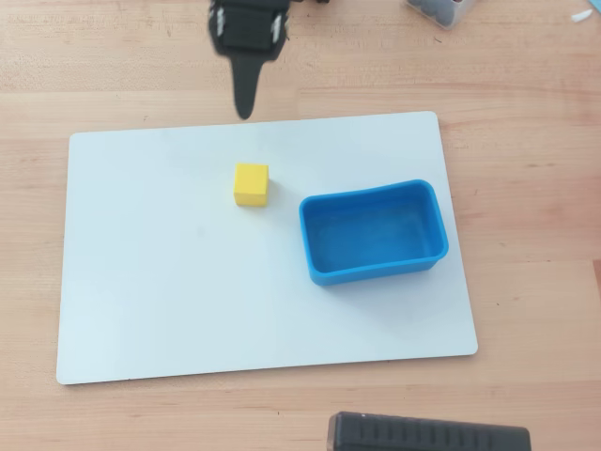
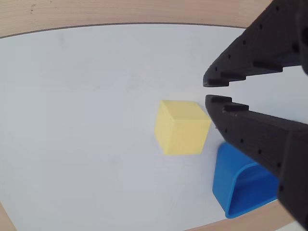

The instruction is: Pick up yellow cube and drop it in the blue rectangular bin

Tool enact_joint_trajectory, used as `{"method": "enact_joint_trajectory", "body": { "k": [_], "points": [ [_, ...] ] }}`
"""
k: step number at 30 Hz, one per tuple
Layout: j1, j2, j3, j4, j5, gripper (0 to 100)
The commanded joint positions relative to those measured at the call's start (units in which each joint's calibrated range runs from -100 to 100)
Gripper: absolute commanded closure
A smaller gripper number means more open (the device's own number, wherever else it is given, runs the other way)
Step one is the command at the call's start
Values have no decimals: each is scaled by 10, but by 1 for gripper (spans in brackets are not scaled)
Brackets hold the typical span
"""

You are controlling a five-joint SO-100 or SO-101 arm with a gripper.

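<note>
The yellow cube point(image 1: 251, 184) rests on the white board, just left of the blue rectangular bin point(image 1: 376, 273) and not touching it. The bin is empty. My black gripper point(image 1: 245, 110) hangs over the wooden table past the board's far edge, above the cube in the overhead view and well apart from it. In the wrist view the cube point(image 2: 182, 127) lies in the middle with a corner of the bin point(image 2: 222, 179) at the lower right. My gripper point(image 2: 207, 91) comes in from the right, its jaws almost together with only a thin gap, holding nothing.
The white board point(image 1: 169, 282) lies on a wooden table point(image 1: 526, 141). A black ribbed object point(image 1: 427, 434) sits at the bottom edge of the overhead view. A small container point(image 1: 438, 9) is at the top right.
</note>
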Motion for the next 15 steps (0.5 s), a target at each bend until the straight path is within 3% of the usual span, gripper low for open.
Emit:
{"method": "enact_joint_trajectory", "body": {
  "k": [1,15],
  "points": [
    [9,137,-170,21,5,100],
    [-23,310,-321,43,31,100]
  ]
}}
